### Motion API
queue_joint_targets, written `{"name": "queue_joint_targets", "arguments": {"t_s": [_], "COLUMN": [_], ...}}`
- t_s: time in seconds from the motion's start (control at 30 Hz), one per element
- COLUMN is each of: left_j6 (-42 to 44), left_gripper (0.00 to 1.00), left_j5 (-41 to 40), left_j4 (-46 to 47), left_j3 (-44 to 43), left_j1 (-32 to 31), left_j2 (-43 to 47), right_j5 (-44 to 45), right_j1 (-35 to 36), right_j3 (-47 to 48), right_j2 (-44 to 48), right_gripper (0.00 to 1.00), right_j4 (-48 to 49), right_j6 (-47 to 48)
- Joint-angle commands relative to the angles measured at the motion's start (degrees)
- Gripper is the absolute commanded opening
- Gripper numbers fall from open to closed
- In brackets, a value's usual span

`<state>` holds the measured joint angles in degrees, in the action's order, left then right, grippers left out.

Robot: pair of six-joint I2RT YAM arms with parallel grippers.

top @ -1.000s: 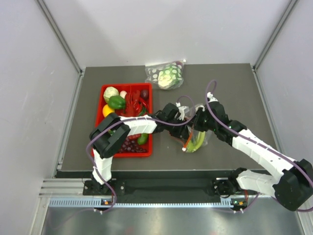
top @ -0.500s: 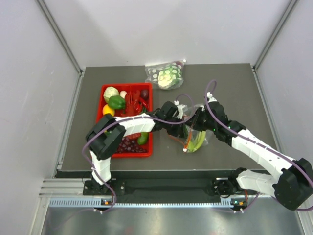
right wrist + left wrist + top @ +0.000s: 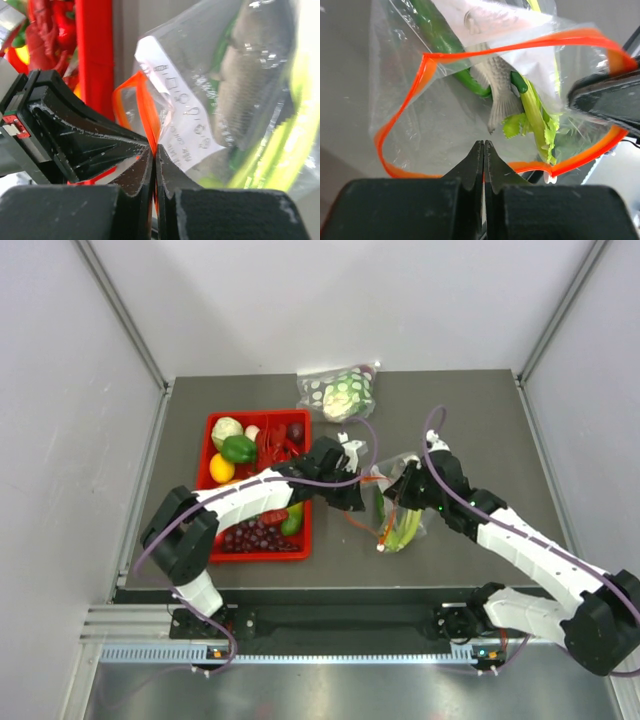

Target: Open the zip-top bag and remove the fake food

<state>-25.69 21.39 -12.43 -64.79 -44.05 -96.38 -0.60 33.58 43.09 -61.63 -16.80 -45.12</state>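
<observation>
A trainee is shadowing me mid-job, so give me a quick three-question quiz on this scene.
1. True or false: the bag has its mouth zipped closed.
2. Which lies inside the bag? A grapes, B fish, C pepper.
3. Fill in: both arms' jaws pinch the bag's ___ strip.
Key: 1 false; 2 B; 3 orange.

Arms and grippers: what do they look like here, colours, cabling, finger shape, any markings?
The left arm and right arm have white links with black joints, and a purple cable loops along each. The left gripper and right gripper are matte black; their fingers taper to thin, scuffed wedge tips. No readable markings show.
</observation>
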Motion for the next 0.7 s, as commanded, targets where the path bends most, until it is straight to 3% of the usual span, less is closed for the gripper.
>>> {"name": "queue_joint_targets", "arguments": {"t_s": [0.0, 0.17, 0.2, 0.3, 0.43, 0.5, 0.53, 0.67], "left_j6": [-2.25, -3.83, -4.27, -6.29, -7.09, -7.96, -8.23, -6.74], "left_gripper": [0.02, 0.18, 0.31, 0.49, 0.61, 0.62, 0.72, 0.77], "left_j5": [3.22, 4.45, 4.97, 4.64, 2.09, 1.56, 0.51, -3.44], "left_j4": [3.46, 6.79, 7.84, 11.54, 14.8, 14.71, 14.8, 12.61], "left_j3": [-2.26, -4.64, -4.64, -4.46, -5.51, -6.92, -7.27, -10.52], "left_j1": [-1.47, -3.32, -3.58, -4.19, -4.72, -4.73, -4.81, -5.52], "left_j2": [-2.14, -5.75, -6.45, -6.89, -8.12, -10.05, -10.75, -14.44], "right_j5": [4.72, 7.98, 7.9, 7.11, 6.14, 5.79, 5.61, 5.17], "right_j1": [0.34, 0.34, 0.43, 0.43, 0.43, 0.43, 0.43, 0.43], "right_j3": [2.87, 4.19, 4.19, 2.97, 0.42, -0.64, -0.81, -1.17], "right_j2": [3.61, 5.99, 6.34, 7.04, 8.89, 9.77, 9.94, 10.65], "right_gripper": [0.0, 0.0, 0.0, 0.0, 0.0, 0.0, 0.0, 0.0], "right_j4": [-3.06, -5.44, -5.79, -5.36, -3.34, -2.89, -2.63, -2.36], "right_j6": [2.23, 3.82, 3.82, 2.85, 0.48, -0.05, -0.31, -0.49]}}
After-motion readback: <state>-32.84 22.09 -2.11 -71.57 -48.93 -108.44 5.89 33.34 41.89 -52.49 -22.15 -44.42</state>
